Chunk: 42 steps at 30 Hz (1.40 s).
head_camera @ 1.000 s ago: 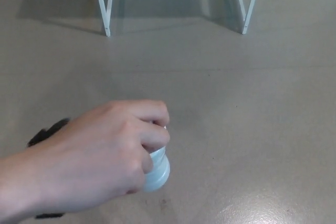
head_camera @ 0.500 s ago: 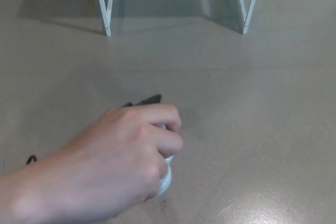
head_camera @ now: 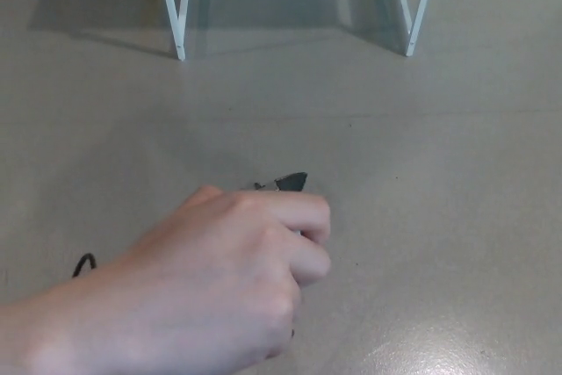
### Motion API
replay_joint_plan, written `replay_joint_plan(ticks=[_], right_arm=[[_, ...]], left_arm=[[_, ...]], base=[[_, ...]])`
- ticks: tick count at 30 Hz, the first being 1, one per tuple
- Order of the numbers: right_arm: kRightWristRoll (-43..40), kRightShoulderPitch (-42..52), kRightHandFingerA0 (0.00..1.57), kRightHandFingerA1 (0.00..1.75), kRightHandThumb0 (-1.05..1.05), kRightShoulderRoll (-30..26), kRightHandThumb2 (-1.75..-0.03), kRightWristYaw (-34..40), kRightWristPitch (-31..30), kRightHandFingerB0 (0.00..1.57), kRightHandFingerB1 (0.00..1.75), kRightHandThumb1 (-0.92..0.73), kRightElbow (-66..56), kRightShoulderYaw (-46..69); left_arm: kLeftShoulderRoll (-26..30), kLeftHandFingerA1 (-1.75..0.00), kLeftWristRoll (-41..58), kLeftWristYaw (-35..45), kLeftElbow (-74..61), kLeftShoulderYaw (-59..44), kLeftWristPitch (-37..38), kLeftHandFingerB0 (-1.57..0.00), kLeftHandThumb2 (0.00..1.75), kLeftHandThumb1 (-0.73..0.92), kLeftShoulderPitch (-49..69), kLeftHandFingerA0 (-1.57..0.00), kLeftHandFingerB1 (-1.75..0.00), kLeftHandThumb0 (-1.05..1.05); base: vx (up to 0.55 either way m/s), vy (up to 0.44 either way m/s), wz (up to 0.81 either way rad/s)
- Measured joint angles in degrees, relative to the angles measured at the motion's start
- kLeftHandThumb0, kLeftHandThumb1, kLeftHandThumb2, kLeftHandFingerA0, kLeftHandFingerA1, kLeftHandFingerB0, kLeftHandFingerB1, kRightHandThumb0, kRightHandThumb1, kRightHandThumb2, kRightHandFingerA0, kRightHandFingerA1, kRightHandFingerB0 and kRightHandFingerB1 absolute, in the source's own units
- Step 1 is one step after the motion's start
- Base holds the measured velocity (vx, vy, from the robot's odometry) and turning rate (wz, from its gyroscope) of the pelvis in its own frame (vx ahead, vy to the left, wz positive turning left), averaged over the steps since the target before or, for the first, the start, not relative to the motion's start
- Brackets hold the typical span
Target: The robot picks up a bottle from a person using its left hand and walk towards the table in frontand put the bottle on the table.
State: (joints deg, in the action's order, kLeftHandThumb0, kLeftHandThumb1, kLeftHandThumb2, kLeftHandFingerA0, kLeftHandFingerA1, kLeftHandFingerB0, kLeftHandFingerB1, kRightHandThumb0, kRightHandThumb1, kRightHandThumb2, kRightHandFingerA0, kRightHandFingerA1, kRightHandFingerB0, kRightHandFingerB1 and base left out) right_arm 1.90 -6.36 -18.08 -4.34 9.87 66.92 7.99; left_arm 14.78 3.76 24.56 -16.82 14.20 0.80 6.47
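Only a black bit of my left hand (head_camera: 291, 183) shows past the person's hand (head_camera: 211, 287); can't tell its grip.

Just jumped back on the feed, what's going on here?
A person's hand, curled closed, fills the lower left of the head view. Only a small black part of the robot's left hand pokes out above its knuckles, so its grip cannot be judged. No bottle shows; anything between the two hands is hidden. The right hand is out of view. The white table legs stand at the top, across the floor.
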Motion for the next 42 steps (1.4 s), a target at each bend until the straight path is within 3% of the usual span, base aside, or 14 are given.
replay_joint_plan(ticks=[1, 4, 5, 6, 9, 10, 13, 21, 22, 38, 39, 40, 41, 42], right_arm=[[0.0, -0.1, 0.63, 0.45, -0.26, 0.0, -0.58, 0.0, 0.0, 0.49, 0.4, -0.61, 0.0, 0.0], [0.1, -0.2, 0.63, 0.45, -0.26, 0.0, -0.58, 0.1, 0.0, 0.49, 0.4, -0.61, 0.0, -0.3], [0.1, -0.2, 0.64, 0.46, -0.25, 0.0, -0.58, 0.2, 0.0, 0.53, 0.41, -0.63, 0.0, -0.4], [0.1, -0.2, 0.63, 0.46, -0.25, 0.0, -0.58, 0.2, 0.0, 0.52, 0.41, -0.63, 0.0, -0.5], [0.2, -0.2, 0.64, 0.45, -0.26, 0.0, -0.58, 0.3, 0.3, 0.53, 0.4, -0.63, 0.0, -0.9], [0.2, -0.2, 0.67, 0.46, -0.24, 0.0, -0.58, 0.3, 0.3, 0.53, 0.41, -0.63, 0.0, -1.0], [0.3, -0.5, 0.67, 0.55, -0.33, 0.0, -0.71, 0.3, 0.4, 0.52, 0.49, -0.54, 0.1, -1.2], [0.5, -1.4, 0.68, 0.55, -0.32, 0.0, -0.71, 0.4, 0.4, 0.54, 0.49, -0.56, 0.1, -1.7], [0.6, -1.4, 0.75, 0.48, -0.24, 0.0, -0.58, 0.5, 0.4, 0.6, 0.42, -0.64, 0.1, -1.9], [2.2, -1.5, 0.74, 0.49, -0.26, -0.1, -0.59, 0.7, 0.4, 0.57, 0.42, -0.65, 0.2, -3.7], [2.2, -1.5, 0.71, 0.58, -0.35, -0.2, -0.74, 0.7, 0.4, 0.53, 0.51, -0.56, 0.2, -3.7], [2.3, -1.5, 0.71, 0.58, -0.35, -0.1, -0.74, 0.7, 0.4, 0.53, 0.51, -0.56, 0.2, -3.9], [2.4, -1.6, 0.76, 0.5, -0.28, -0.1, -0.59, 0.7, 0.4, 0.57, 0.42, -0.65, 0.2, -4.0], [2.4, -1.7, 0.76, 0.5, -0.28, -0.1, -0.59, 0.7, 0.4, 0.57, 0.42, -0.65, 0.3, -4.0]], left_arm=[[-0.5, -0.55, -1.1, -0.9, 0.0, 0.6, -0.6, -0.07, 0.72, 0.46, -0.3, -0.66, -0.3, -0.59], [-1.5, -0.55, -4.0, -2.9, 0.1, 1.8, -1.9, -0.07, 0.72, 0.46, -0.7, -0.66, -0.3, -0.59], [-1.6, -0.8, -4.9, -3.6, 0.2, 2.0, -2.3, -0.74, 0.65, 0.82, -0.8, -1.19, -0.46, -0.18], [-1.8, -0.89, -5.6, -4.1, 0.3, 2.2, -2.6, -0.83, 0.65, 0.83, -0.8, -1.2, -0.51, -0.17], [-3.7, -1.09, -8.2, -6.9, 2.3, 2.5, -2.8, -0.85, 0.65, 0.82, -0.6, -1.14, -0.72, -0.2], [-3.8, -1.2, -8.8, -7.6, 2.7, 2.7, -2.8, -0.79, 0.71, 0.81, -0.5, -1.0, -0.96, -0.19], [-4.5, -1.28, -10.9, -9.7, 4.0, 2.9, -2.8, -0.73, 0.71, 0.83, -0.2, -0.96, -1.08, -0.2], [-5.3, -1.27, -13.6, -12.4, 3.9, 2.7, -2.8, -0.72, 0.67, 0.83, 0.4, -0.94, -1.04, -0.21], [-5.3, -1.27, -13.8, -12.6, 3.7, 2.6, -2.8, -0.73, 0.66, 0.84, 0.7, -0.92, -1.03, -0.21], [-5.3, -1.18, -14.5, -12.9, 0.6, 2.2, -2.8, -0.75, 0.66, 0.82, 3.3, -0.96, -0.98, -0.18], [-5.4, -1.2, -14.4, -12.9, 0.5, 2.1, -2.8, -0.74, 0.68, 0.83, 3.3, -1.0, -0.99, -0.18], [-5.5, -1.2, -13.7, -12.6, 0.0, 1.7, -2.8, -0.74, 0.68, 0.83, 3.5, -1.0, -0.99, -0.18], [-5.8, -1.19, -12.6, -12.1, -0.6, 1.2, -2.8, -0.76, 0.7, 0.81, 3.4, -1.03, -0.98, -0.18], [-6.3, -1.19, -11.8, -11.7, -0.9, 1.0, -2.9, -0.76, 0.7, 0.81, 3.4, -1.03, -0.98, -0.18]], base=[[0.0, 0.0, 0.0], [0.0, 0.0, 0.0], [0.0, 0.0, 0.0], [0.0, 0.0, 0.0], [0.0, 0.0, 0.0], [0.0, 0.0, 0.0], [0.0, 0.0, 0.0], [0.0, 0.0, 0.0], [0.0, 0.0, 0.0], [0.0, 0.0, -0.05], [0.0, 0.0, -0.24], [0.0, 0.0, 0.15], [0.0, 0.0, 0.29], [0.0, 0.0, 0.0]])
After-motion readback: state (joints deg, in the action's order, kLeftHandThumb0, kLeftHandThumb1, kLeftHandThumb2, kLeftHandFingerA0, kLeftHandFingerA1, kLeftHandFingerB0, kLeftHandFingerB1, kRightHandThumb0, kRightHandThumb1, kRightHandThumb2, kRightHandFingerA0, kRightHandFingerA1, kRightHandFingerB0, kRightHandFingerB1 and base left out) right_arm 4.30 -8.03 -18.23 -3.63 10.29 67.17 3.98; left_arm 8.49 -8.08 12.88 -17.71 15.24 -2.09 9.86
